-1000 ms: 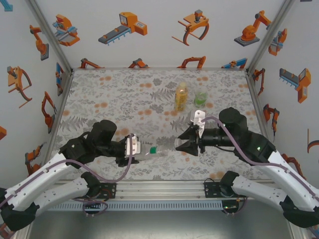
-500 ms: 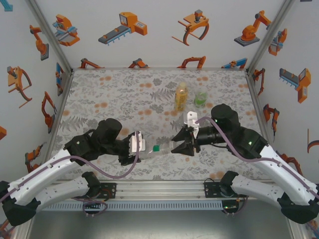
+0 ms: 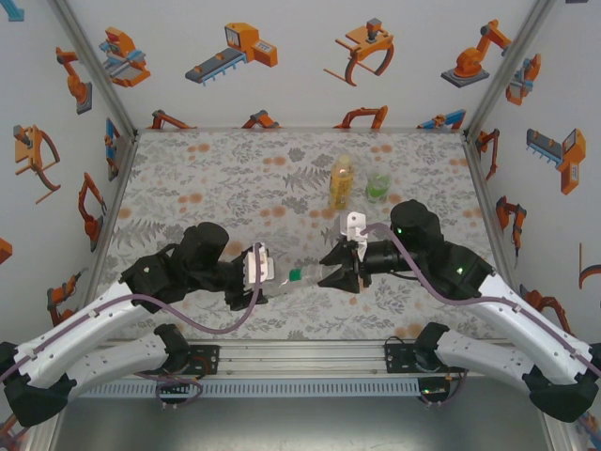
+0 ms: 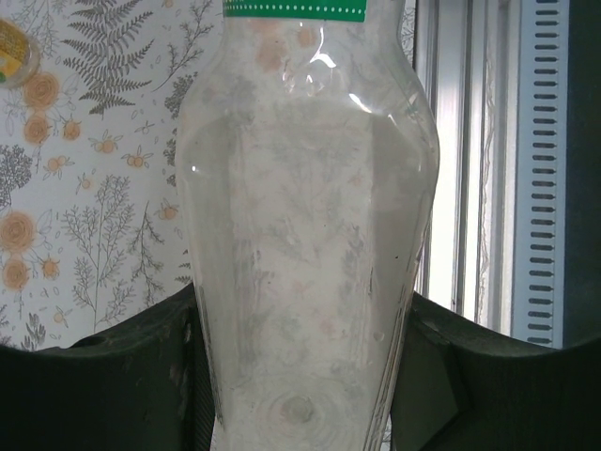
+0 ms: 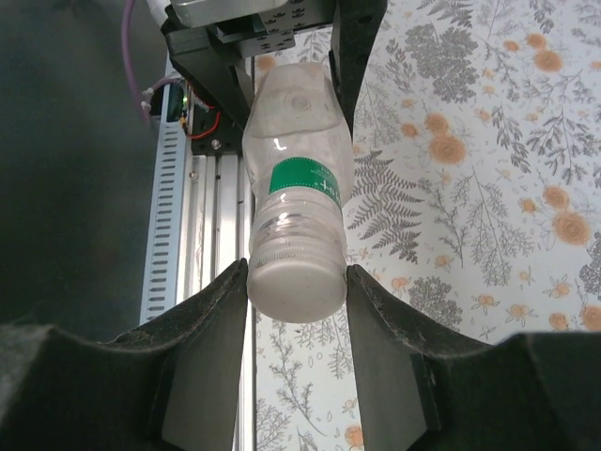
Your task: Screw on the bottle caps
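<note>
**Cap in the pincer, bottle held tilted between the arms**

The step in hand looks like the threading of the white cap (image 5: pixel 298 293) onto the clear bottle (image 3: pixel 282 285). The left pincer (image 3: pixel 259 280) is clamped on the bottle's base end, its fingers pressed to either side of the body. The right pincer (image 5: pixel 297 280) is closed on the cap, a finger touching each side of it, and the cap sits on the bottle's mouth.

The bottle is carried off the table (image 3: pixel 188 178). Its long axis slopes upward from the left pincer to the right one. Its base sits inside the left pincer and its neck points into the right one, with the green label band between them.

Whether the threads have caught cannot be told. The next move probably calls for the right wrist to roll about that shared axis while the left grip resists the twist. Misalignment would risk cross-threading.

The amber bottle (image 3: pixel 341 181) and the greenish bottle (image 3: pixel 378 183) stand upright well beyond the right pincer.
</note>
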Motion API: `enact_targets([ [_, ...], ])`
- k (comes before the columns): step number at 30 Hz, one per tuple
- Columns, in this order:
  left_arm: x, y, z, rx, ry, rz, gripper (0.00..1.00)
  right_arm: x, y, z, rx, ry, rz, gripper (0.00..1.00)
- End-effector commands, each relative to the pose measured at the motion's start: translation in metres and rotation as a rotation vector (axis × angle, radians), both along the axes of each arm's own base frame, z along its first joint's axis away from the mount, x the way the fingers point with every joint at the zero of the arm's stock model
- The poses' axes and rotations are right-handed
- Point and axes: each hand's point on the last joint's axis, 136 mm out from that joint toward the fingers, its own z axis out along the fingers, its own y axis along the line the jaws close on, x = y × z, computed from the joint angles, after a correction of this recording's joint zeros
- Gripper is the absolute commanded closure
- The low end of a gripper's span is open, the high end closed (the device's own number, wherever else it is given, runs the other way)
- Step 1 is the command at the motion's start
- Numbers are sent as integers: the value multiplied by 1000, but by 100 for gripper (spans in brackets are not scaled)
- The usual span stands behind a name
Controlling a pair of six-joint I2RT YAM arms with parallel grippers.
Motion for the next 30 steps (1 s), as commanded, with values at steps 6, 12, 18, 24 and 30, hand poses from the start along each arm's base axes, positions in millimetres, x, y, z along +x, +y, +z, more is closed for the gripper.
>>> enact_targets([
  [6, -3, -7, 11, -50, -10, -29, 96, -1, 8, 5, 30, -3, 29, 96],
  [12, -3, -9, 10, -47, -6, -37, 96, -4, 9, 3, 21, 10, 53, 98],
  [18, -6, -11, 14, -65, 1, -51, 97, -5, 9, 0, 15, 6, 56, 100],
  [24, -4, -11, 18, -87, -18, -44, 99, -1, 13, 1, 14, 116, 17, 100],
  [30, 0, -11, 16, -84, -43, -27, 99, 26, 13, -12, 19, 495, -248, 100],
])
